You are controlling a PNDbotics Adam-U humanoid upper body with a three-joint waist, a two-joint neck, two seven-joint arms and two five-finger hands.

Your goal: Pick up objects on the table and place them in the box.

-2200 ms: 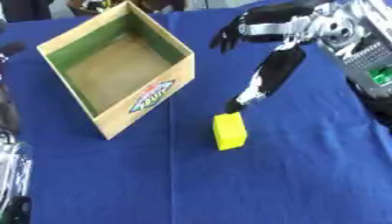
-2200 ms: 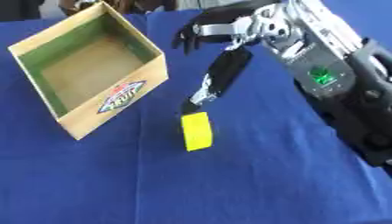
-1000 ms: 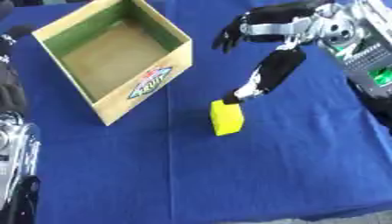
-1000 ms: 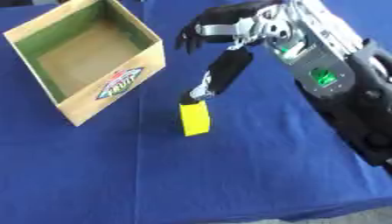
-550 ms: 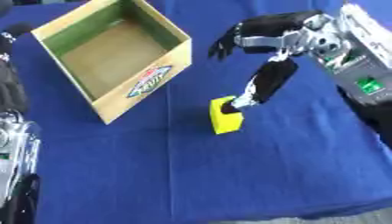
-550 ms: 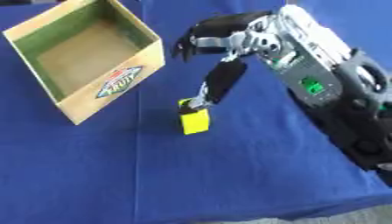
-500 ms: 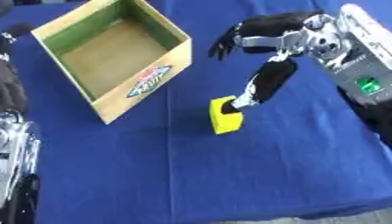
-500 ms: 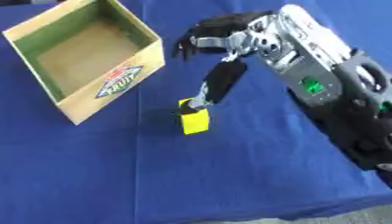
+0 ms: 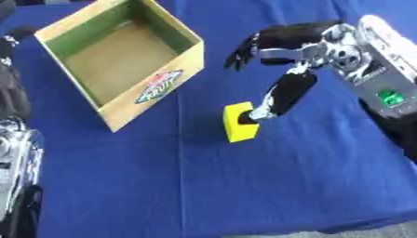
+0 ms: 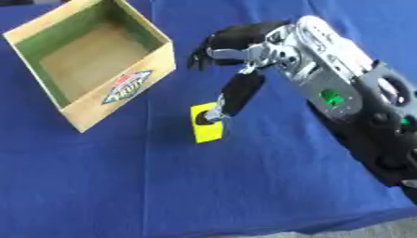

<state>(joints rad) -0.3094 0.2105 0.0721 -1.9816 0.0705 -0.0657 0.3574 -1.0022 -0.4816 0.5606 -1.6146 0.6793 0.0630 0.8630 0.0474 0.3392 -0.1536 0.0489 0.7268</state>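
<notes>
A yellow block (image 9: 239,122) stands on the blue table, a little right of the cardboard box (image 9: 189,66), which is open and holds nothing that I can see. My right hand (image 9: 281,46) hovers over the block, its thumb (image 9: 279,95) stretched down so that the tip touches the block's right top edge. The other fingers (image 9: 244,45) are spread and slightly bent above, away from the block. My left arm (image 9: 15,139) lies along the left edge; its hand shows only partly.
The blue cloth (image 9: 204,186) covers the whole table, with its front edge at the bottom right corner. My right forearm (image 10: 358,107) fills the right side of the view.
My right hand has come down and leftward, bringing the thumb tip onto the yellow block. The camera has shifted a little; the box and block stay where they were.
</notes>
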